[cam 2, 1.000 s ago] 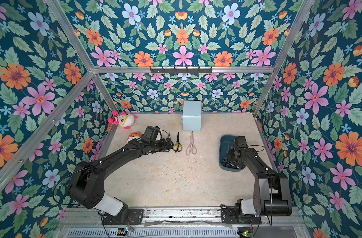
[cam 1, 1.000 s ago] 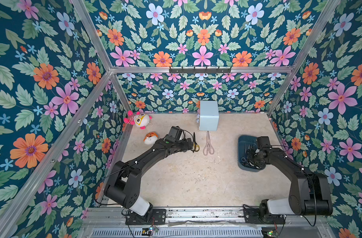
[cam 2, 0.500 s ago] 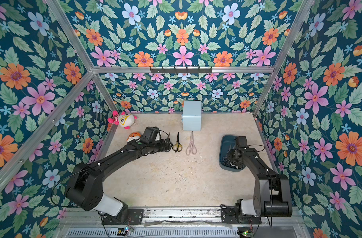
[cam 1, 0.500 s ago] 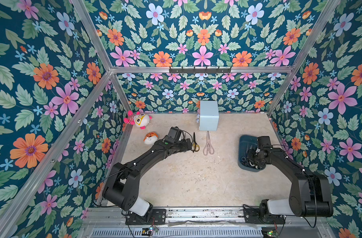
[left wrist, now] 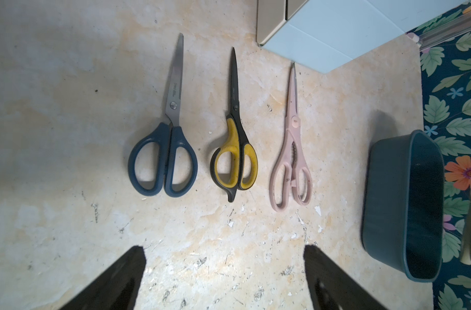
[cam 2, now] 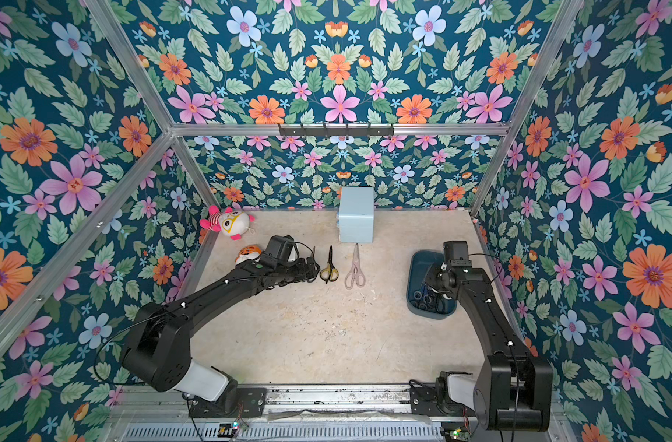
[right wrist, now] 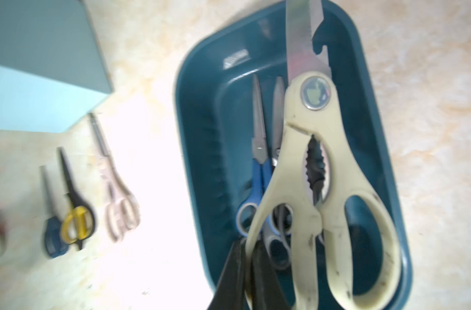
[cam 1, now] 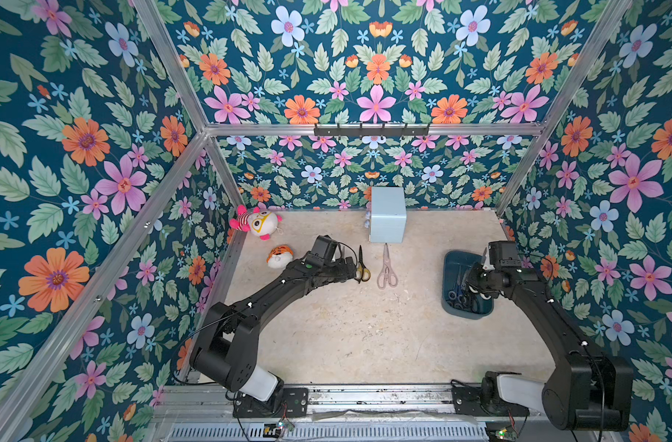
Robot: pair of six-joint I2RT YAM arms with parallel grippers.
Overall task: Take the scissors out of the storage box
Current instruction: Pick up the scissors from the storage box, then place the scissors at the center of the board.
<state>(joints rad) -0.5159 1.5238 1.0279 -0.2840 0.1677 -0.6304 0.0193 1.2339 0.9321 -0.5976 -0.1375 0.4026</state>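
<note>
The dark teal storage box [right wrist: 191, 134] stands at the table's right side and shows in both top views [cam 1: 451, 264]. My right gripper [right wrist: 249, 241] hangs over it, shut on one handle loop of the cream kitchen shears [right wrist: 309, 161], which sit raised above the box. Blue-handled scissors [right wrist: 258, 150] and grey-handled ones lie inside. Three pairs lie in a row on the table: dark blue [left wrist: 172, 139], yellow-and-black [left wrist: 235, 150] and pale pink [left wrist: 292, 150]. My left gripper [left wrist: 225, 249] is open above the table just short of their handles, holding nothing.
A pale blue cube box [cam 1: 388, 214] stands against the back wall, just behind the row's blade tips. Two plush toys, a pink-and-white one [cam 1: 257, 224] and an orange striped one [cam 1: 279, 256], lie at the back left. Floral walls close in on three sides.
My right gripper's wrist has shifted a little toward the back over the box, with the cream shears in its jaws. The left arm has barely moved.
</note>
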